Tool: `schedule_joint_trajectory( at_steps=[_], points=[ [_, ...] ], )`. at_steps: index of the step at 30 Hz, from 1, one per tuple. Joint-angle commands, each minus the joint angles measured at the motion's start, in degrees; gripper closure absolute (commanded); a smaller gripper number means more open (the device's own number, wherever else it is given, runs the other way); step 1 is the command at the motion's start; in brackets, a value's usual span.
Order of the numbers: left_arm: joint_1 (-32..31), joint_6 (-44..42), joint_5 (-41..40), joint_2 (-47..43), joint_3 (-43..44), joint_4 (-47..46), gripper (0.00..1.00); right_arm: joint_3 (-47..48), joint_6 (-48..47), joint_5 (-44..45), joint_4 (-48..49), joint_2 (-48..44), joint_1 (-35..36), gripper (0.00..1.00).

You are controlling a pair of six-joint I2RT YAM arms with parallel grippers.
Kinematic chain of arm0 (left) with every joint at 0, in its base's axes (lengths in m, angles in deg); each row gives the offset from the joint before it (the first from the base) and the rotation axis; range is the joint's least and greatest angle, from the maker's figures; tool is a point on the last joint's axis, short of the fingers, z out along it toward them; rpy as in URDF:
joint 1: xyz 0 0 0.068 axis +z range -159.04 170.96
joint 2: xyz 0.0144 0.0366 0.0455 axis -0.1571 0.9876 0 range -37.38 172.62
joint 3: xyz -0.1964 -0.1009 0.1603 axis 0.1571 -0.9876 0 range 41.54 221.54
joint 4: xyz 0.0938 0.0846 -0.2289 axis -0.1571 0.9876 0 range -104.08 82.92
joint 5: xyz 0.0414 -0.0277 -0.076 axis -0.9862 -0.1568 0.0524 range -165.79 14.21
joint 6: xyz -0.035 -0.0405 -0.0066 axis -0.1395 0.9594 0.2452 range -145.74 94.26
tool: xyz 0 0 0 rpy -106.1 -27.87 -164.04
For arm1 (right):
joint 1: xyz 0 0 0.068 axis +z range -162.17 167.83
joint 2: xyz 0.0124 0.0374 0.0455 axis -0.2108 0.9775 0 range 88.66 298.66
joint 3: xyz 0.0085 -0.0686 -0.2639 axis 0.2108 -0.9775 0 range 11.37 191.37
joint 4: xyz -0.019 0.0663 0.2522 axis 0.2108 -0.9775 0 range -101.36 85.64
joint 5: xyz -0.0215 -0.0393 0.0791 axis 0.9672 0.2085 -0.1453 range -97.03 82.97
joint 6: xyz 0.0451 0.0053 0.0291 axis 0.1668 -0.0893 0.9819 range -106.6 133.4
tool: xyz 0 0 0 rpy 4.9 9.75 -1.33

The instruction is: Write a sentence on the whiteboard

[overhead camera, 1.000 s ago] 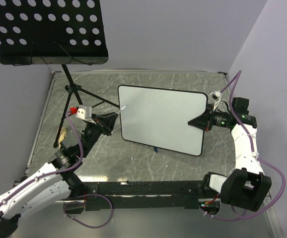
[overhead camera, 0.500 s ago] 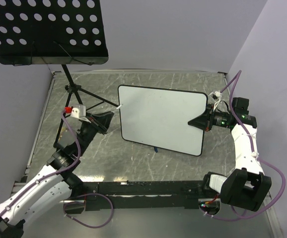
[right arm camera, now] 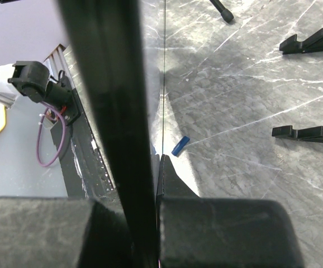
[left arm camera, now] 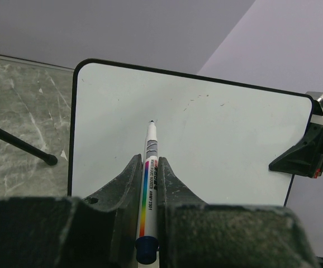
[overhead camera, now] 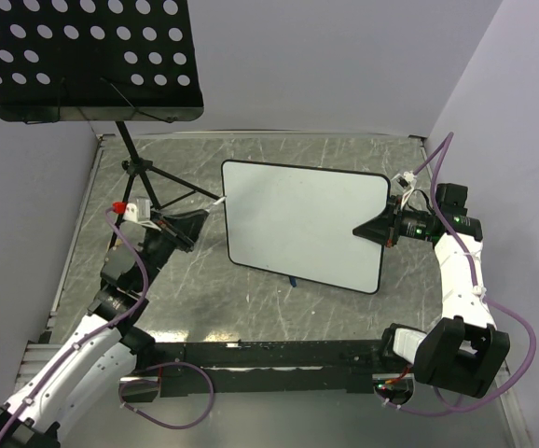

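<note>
Item: white glossy rectangular whiteboard (overhead camera: pixel 297 224), thin black frame, held tilted over the grey marbled bench (overhead camera: pixel 251 313); surface blank, no sentence yet.
Right jaws: pinching its right edge.
Left jaws: clamped on a white rainbow-striped marker (left arm camera: pixel 149 167), tip at the upper-left area; contact unclear.
Handling note: brace the board firmly, press lightly, stroke rightward.

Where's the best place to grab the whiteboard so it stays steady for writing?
Grip the whiteboard on its right edge, about mid-height, coming in from the right. It is a thin flat panel, so jaws can straddle the frame there, and the face stays free for the marker. The right gripper is clamped at that spot.
</note>
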Motion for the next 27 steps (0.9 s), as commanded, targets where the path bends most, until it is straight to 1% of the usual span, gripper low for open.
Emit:
schedule_joint_trajectory(
  at_steps=[1,12,27],
  points=[
    [1.1,1.3,3.2,0.1,-0.2,-4.2,0.99,3.1,-0.5,-14.2,1.7,-0.4,0.2,1.00],
    [3.2,2.6,5.3,0.3,-1.9,-6.2,0.99,3.4,-1.2,-14.0,1.1,0.2,0.2,1.00],
    [3.7,3.9,6.9,0.9,-3.2,-9.0,0.99,3.5,-1.8,-13.9,0.7,0.5,0.2,1.00]
  ],
)
